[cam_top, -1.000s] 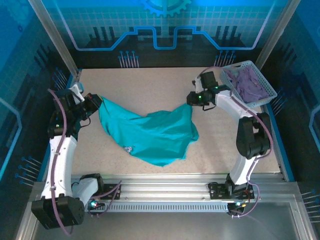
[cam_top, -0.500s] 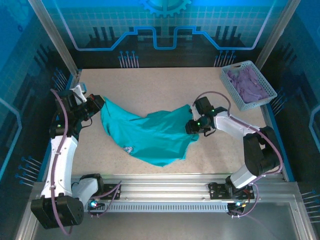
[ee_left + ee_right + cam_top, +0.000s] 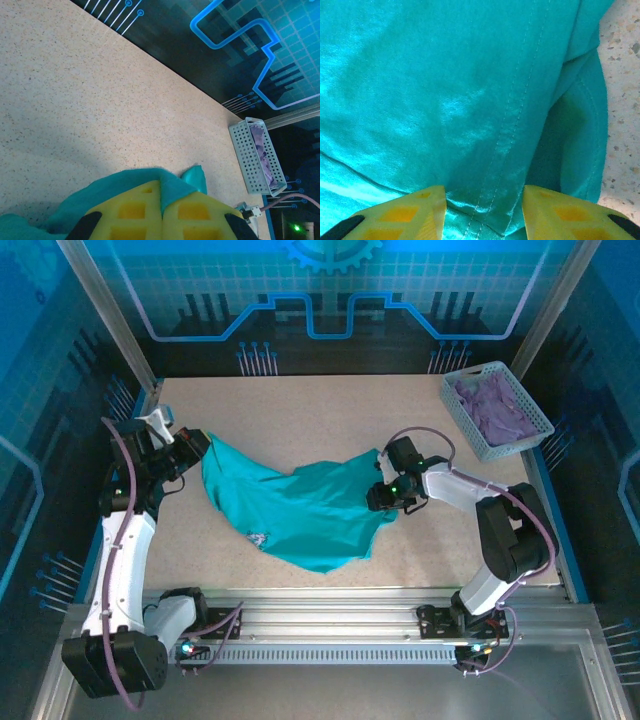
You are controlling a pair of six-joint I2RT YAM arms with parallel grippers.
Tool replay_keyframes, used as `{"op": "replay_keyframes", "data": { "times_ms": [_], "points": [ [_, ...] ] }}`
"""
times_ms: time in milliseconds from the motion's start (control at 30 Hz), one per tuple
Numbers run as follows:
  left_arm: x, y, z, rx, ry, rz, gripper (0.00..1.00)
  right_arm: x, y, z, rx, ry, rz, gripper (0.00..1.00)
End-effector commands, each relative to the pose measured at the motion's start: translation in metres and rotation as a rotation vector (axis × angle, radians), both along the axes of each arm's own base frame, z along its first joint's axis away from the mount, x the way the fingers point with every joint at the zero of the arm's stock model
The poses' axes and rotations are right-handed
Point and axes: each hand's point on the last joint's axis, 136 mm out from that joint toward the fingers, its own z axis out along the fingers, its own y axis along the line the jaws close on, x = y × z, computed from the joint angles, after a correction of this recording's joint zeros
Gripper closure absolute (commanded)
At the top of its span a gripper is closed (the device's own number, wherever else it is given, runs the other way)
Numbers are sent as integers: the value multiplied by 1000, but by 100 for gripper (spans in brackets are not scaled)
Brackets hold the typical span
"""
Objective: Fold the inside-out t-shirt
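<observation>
The inside-out t-shirt [image 3: 300, 510] is lying rumpled mid-bench, its long axis running roughly 9 to 3 o'clock between your arms. Your left pincer [image 3: 197, 446] is clamping the shirt's 9 o'clock corner, pads together on fabric. Your right pincer [image 3: 380, 498] is poising, jaws apart, over the 3 o'clock edge, a stitched seam lying between its pads [image 3: 400, 212]. The speckled bench [image 3: 300, 405] is carrying a basket [image 3: 520, 443] of purple cloth [image 3: 495, 405] at 2 o'clock.
</observation>
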Motion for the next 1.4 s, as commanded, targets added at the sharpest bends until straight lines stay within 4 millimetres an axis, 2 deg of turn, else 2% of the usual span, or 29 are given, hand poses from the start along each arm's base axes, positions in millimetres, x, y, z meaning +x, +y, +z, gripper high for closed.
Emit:
{"op": "replay_keyframes", "data": {
  "times_ms": [0, 100, 300, 833, 933, 1033, 1367],
  "points": [
    [-1, -6, 3, 9, -28, -38, 100, -8, 1, -8, 13, 36, -1, 55],
    [-2, -6, 4, 10, -31, -39, 100, -11, 1, -10, 18, 45, -3, 56],
    [-2, -7, 4, 9, -32, -41, 100, -13, 5, -2, 58, 25, -19, 63],
    [-2, -7, 5, 11, -36, -42, 100, -4, 11, 26, 140, -61, -43, 98],
    [-2, -7, 4, 10, -35, -41, 100, -10, 4, 16, 122, -40, -64, 98],
    [-2, -7, 5, 9, -38, -44, 100, -12, -3, 8, 83, -27, -74, 93],
    [-2, -7, 4, 8, -36, -43, 100, -20, -1, -7, 100, 10, -87, 76]
  ]
}}
